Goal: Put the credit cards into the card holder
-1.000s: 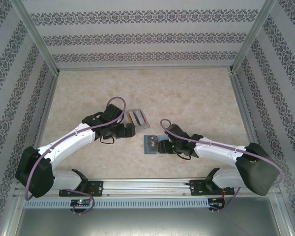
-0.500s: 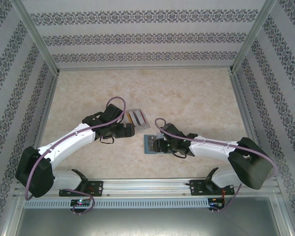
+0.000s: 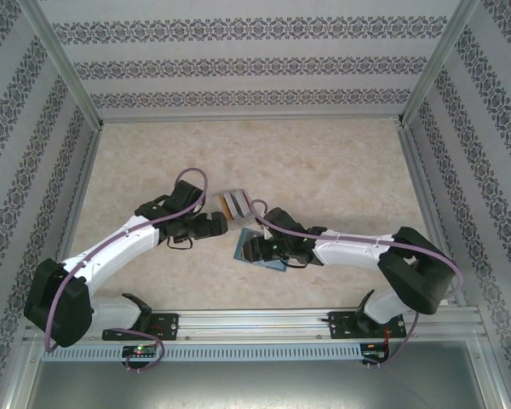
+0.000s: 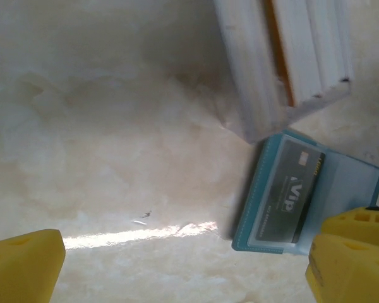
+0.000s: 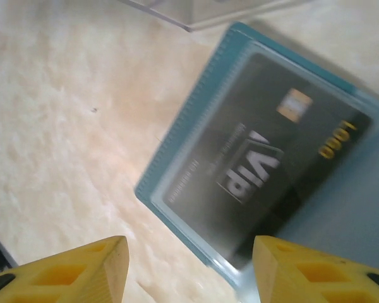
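Observation:
The teal card holder (image 5: 177, 158) lies open and flat on the table, turned at an angle. A dark card marked VIP (image 5: 265, 164) with yellow print sits under its clear pocket. My right gripper (image 5: 189, 271) is open, low over the holder's near corner, one yellow finger (image 5: 322, 271) over the holder and the other over bare table. Seen from the top, the right gripper (image 3: 251, 249) covers part of the card holder (image 3: 277, 264). My left gripper (image 4: 183, 271) is open and empty above bare table, with the card holder (image 4: 303, 196) to its right. Further cards stand in a clear box (image 3: 236, 203).
The clear box (image 4: 284, 57) stands just behind the holder, close to both grippers. The left gripper (image 3: 213, 226) sits immediately left of the right one. Patterned walls enclose the beige marbled table (image 3: 324, 162) on three sides.
The right arm has reached further left, and the card holder has shifted left and turned under it. The left gripper has drawn slightly back to the left.

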`<state>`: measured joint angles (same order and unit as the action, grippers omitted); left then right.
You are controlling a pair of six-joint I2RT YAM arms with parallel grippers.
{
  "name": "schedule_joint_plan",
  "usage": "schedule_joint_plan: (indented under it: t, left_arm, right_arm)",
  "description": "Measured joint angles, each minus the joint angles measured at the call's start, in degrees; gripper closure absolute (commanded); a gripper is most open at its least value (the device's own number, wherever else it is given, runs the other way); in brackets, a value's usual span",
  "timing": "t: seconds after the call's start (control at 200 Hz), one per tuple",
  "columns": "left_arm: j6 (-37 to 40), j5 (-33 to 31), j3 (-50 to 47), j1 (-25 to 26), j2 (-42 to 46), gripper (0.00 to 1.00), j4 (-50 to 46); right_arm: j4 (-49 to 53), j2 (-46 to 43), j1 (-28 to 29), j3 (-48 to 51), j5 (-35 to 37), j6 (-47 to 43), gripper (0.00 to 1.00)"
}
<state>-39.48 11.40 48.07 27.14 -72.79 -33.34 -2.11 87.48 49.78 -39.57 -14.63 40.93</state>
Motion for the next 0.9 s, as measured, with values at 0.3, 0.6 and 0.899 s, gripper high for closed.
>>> schedule_joint_plan:
  t: [0.3, 0.6, 0.899]
  left_arm:
    - [-0.96, 10.51, -4.46, -3.98, 2.12, 0.14, 2.99]
    - [-0.57, 15.10, -6.49, 2.05, -1.49, 0.32, 8.70]
    - [-0.57, 14.43, -6.62, 6.34, -8.35, 0.35, 13.51]
  right_arm:
    - [-3.04, -1.14, 0.74, -0.98, -2.49, 3.82, 0.40]
    - [7.21, -15.21, 0.74, 0.76, 6.08, 11.93, 0.33]
    - [12.15, -10.45, 0.70, 4.44, 8.35, 23.80, 0.29]
